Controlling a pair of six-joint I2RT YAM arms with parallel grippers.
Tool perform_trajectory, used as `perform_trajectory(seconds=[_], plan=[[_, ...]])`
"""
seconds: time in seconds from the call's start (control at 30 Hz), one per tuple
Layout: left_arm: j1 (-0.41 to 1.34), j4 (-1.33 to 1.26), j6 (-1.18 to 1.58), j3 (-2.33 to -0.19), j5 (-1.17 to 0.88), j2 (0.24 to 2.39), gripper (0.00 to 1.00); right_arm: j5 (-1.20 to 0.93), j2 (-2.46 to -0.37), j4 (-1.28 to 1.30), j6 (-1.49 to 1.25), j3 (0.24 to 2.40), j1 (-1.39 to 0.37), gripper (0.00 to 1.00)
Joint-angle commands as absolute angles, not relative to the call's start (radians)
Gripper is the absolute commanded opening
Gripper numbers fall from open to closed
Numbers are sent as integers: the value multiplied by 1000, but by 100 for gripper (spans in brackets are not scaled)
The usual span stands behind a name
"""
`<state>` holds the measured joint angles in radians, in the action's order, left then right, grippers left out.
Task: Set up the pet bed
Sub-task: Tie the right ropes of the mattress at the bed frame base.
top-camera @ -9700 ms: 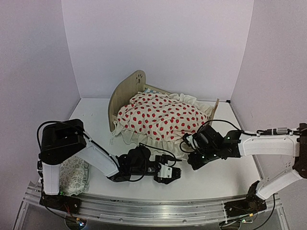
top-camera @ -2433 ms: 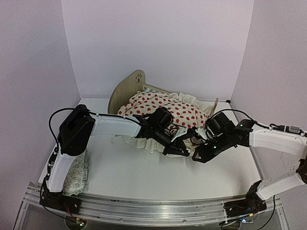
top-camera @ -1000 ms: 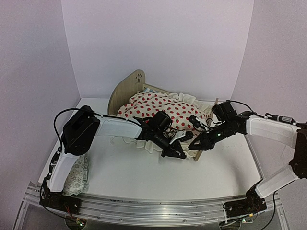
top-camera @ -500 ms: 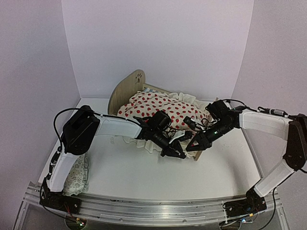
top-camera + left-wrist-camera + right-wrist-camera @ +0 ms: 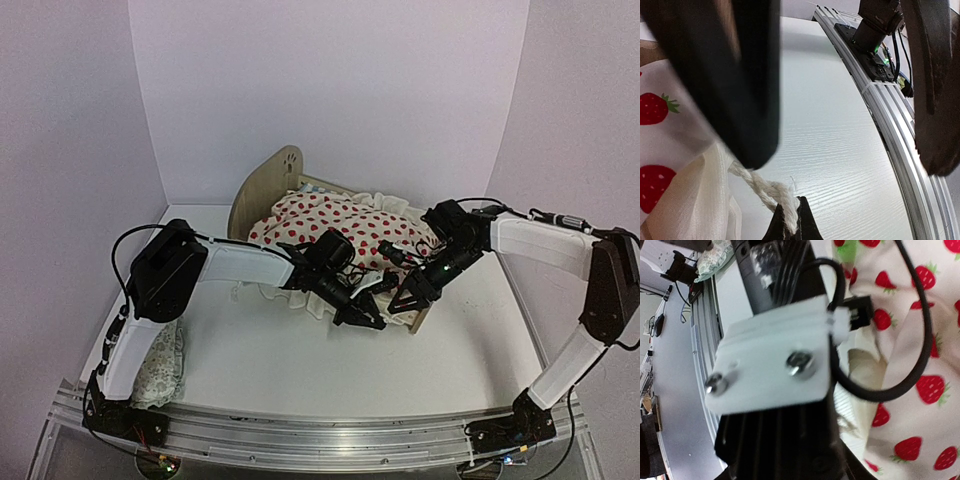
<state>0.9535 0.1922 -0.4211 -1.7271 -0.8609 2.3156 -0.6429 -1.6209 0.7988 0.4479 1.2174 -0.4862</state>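
The pet bed (image 5: 268,190) stands at the back of the table, its paw-print headboard on the left. A cream red-dotted blanket (image 5: 345,235) is heaped over it and hides the mattress. My left gripper (image 5: 372,322) reaches to the bed's near foot corner. It is shut on a white twisted cord (image 5: 760,187) that runs from the blanket's edge (image 5: 660,150) into the left gripper (image 5: 788,227). My right gripper (image 5: 405,297) faces it just in front of the footboard (image 5: 428,316). Its two dark fingers (image 5: 730,75) stand apart, empty. The right wrist view is filled by the left wrist's housing (image 5: 772,355) against the blanket (image 5: 910,315).
A pale patterned pillow (image 5: 155,365) lies by the left arm's base at the near left. The aluminium rail (image 5: 300,435) runs along the near edge. White walls close in the back and both sides. Bare tabletop (image 5: 280,375) lies between the bed and the rail.
My right gripper has risen and is still close to the left gripper, and its jaws have spread wider. The left gripper has closed on the cord.
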Motion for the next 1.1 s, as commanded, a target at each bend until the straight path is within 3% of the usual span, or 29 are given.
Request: perform_trajectory(seconds=[0.0,0.37,0.57,1.07], plan=[[946,208,-437,-1729,-881,2262,0,-619,-1665,738,474,1296,-478,48],[946,182,-425,-1717,-892,2272,0,-572,-1676,806,608,1245,-478,45],[947,153,-409,-1708,-905,2273,0,-566,-1723,810,641,1246,-478,35],[945,107,-373,-1713,-916,2282,0,-554,-1758,809,676,1212,-518,39]])
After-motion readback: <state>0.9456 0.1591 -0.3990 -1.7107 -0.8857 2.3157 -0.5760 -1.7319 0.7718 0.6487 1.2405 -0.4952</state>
